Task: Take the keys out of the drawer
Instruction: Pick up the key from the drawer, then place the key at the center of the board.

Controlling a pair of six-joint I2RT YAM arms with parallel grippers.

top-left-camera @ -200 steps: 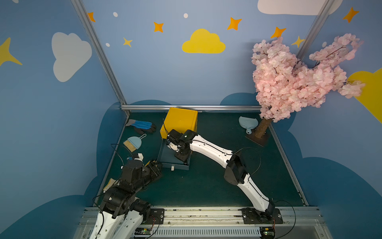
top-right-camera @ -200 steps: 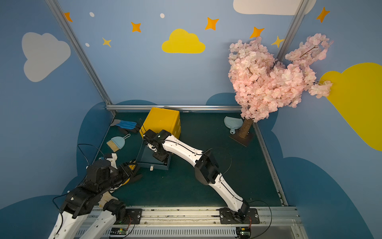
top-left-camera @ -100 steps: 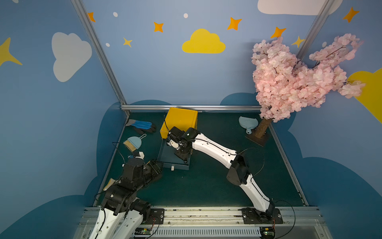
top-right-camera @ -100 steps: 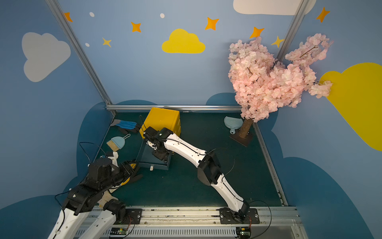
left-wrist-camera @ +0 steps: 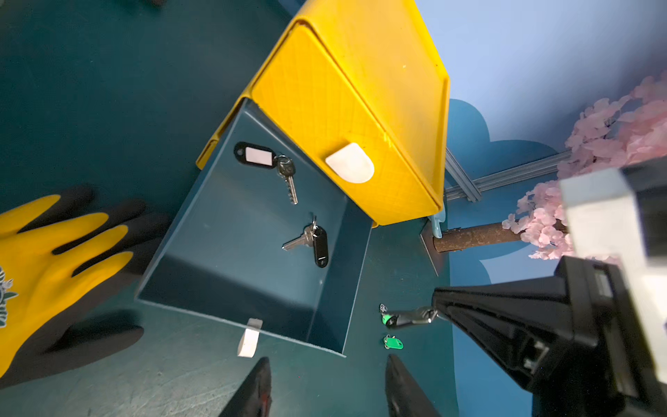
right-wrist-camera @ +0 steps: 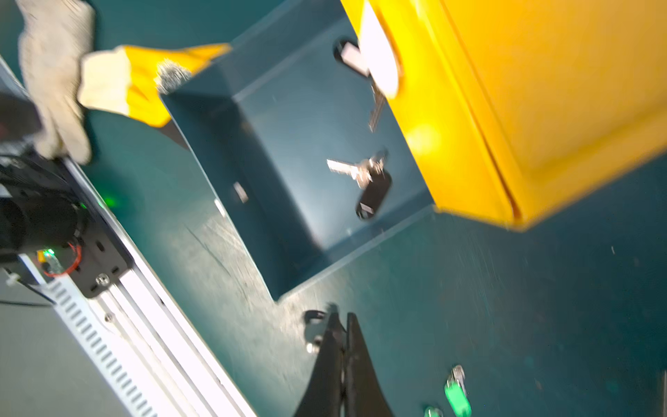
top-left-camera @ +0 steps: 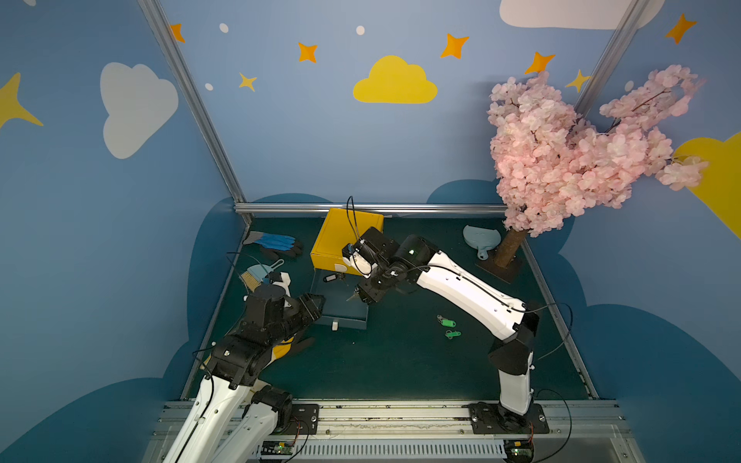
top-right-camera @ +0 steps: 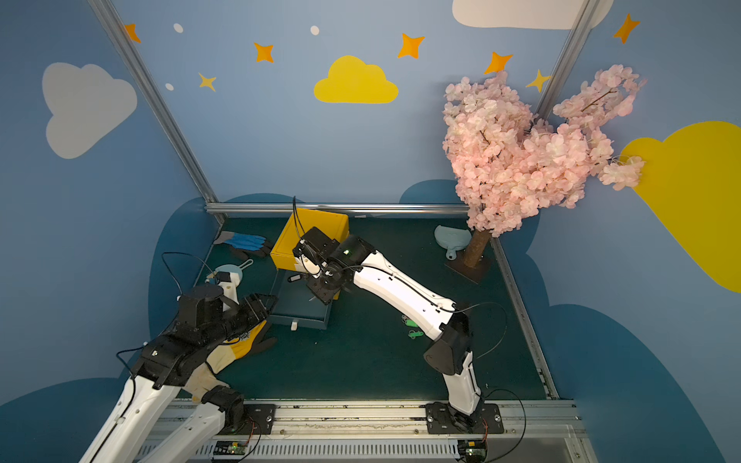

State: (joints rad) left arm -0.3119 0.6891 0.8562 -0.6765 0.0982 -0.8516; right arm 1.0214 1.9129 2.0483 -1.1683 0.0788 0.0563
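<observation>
**A:** Standing right by the rig, quick question: which arm goes next? The right tool (right-wrist-camera: 342, 325) is pinched shut on a dark-tagged key (left-wrist-camera: 411, 317). It hangs over the table (top-left-camera: 393, 360), seemingly just outside the drawer (left-wrist-camera: 346, 289), with two green-tagged keys (top-left-camera: 447, 322) lying below.

**B:** My guess is it drops that one beside the green ones. Two more sit in the drawer. There's a white-labelled key (left-wrist-camera: 267, 159) up by the yellow box (left-wrist-camera: 343, 90), and a black-tagged key (left-wrist-camera: 314, 242) mid-frame with its blade pointing lower left. The left tool (left-wrist-camera: 326, 386) is half open and empty at the bottom of the frame by the drawer front. Both keys lie straight up-frame from it, so it looks nearer to me.

**A:** The top views only show those two as dark specks. The right wrist view is mostly blur.
</observation>
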